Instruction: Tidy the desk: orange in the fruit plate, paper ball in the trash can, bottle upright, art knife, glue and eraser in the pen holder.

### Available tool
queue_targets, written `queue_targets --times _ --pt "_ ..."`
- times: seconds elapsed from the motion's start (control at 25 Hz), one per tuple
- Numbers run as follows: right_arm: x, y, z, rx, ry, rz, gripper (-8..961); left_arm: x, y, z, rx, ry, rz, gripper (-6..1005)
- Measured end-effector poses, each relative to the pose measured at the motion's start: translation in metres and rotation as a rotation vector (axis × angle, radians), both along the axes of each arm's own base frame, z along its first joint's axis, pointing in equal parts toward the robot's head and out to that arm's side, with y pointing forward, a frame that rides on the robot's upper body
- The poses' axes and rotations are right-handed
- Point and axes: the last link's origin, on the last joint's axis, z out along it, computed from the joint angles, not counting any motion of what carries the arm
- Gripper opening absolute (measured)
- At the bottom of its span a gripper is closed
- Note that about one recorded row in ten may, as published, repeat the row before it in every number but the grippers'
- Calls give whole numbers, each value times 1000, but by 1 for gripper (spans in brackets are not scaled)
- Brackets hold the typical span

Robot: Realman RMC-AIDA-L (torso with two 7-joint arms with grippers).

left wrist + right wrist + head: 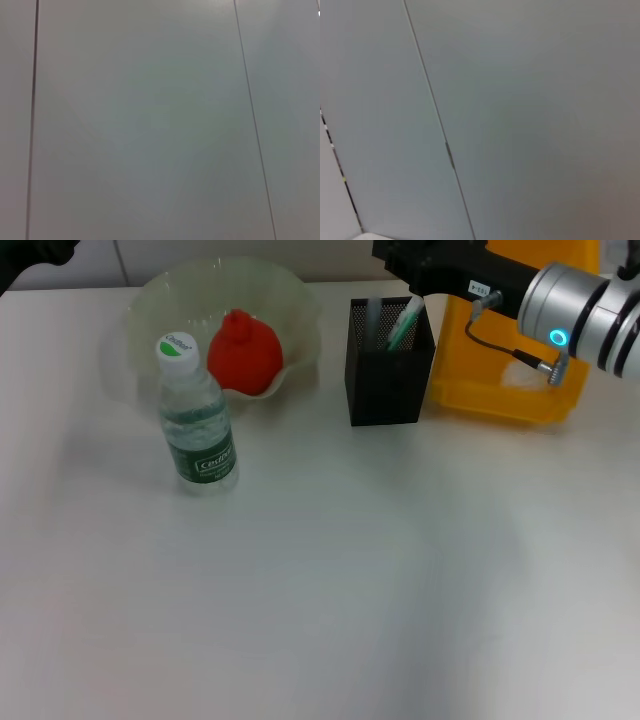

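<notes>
The orange (243, 353) lies in the pale-green fruit plate (300, 300) at the back left. Just in front of the plate, the bottle (196, 420) stands upright with its cap on. The black mesh pen holder (388, 375) holds a green-and-white stick-like item (404, 322); I cannot tell if it is the art knife or the glue. The yellow trash can (500, 395) stands right of the holder. My right gripper (425, 265) hangs above the pen holder's far side. My left gripper (35, 252) is a dark shape at the far left corner. The paper ball is in the trash can; the eraser is out of view.
The white desk (330, 580) stretches bare from the bottle to the near edge. A cable (500, 348) loops under the right arm over the trash can. Both wrist views show only plain grey panels with thin seams.
</notes>
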Motion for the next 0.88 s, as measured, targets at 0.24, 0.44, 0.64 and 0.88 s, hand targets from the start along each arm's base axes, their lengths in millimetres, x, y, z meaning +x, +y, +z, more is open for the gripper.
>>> queue_targets --times 0.24,0.44,0.64,0.88 --pt "6 -8 10 21 68 14 290 0 0 -1 -16 -22 7 746" --pt "5 -25 39 117 192 128 502 0 1 -2 -40 -49 16 747" --pt "-2 -46 71 143 259 288 575 2 4 -3 -134 -84 31 748" --pt "-14 -55 84 -96 126 360 603 11 -12 6 -384 -28 -72 749"
